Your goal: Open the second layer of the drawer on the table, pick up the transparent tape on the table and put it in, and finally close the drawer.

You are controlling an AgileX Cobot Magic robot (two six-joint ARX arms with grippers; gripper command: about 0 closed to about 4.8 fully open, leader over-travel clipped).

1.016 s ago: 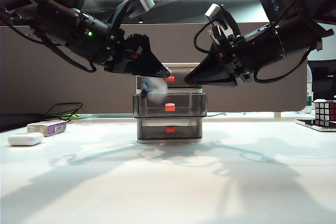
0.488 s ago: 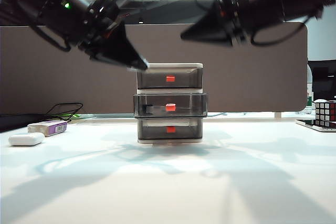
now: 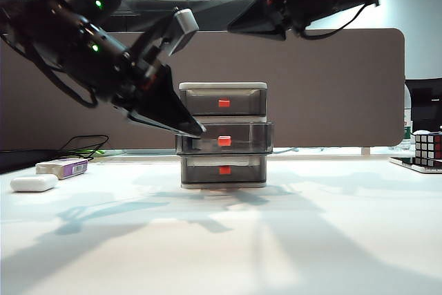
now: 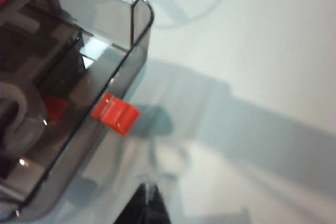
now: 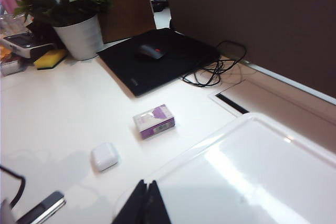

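Observation:
The drawer (image 3: 223, 136) stands mid-table, and its second layer (image 3: 242, 144) is pulled forward with its red-orange handle (image 3: 224, 141) showing. My left gripper (image 3: 199, 130) is shut and empty, its tip at the front left corner of that open tier. In the left wrist view the shut tips (image 4: 152, 188) hover in front of the drawer, to one side of the handle (image 4: 115, 114). A pale rounded shape inside the open tier looks like the transparent tape (image 4: 18, 109). My right gripper (image 3: 232, 30) is shut and empty, high above the unit's white top (image 5: 252, 166).
A purple-and-white box (image 3: 63, 167) and a white oval case (image 3: 33, 183) lie at the table's left, also visible as the box (image 5: 154, 121) and case (image 5: 105, 157). A Rubik's cube (image 3: 428, 146) sits far right. Cables, a black mat and a plant pot lie behind.
The left gripper let the tape go into the open middle drawer, shut, and dropped to the drawer's front left corner. The right arm rose well above the unit.

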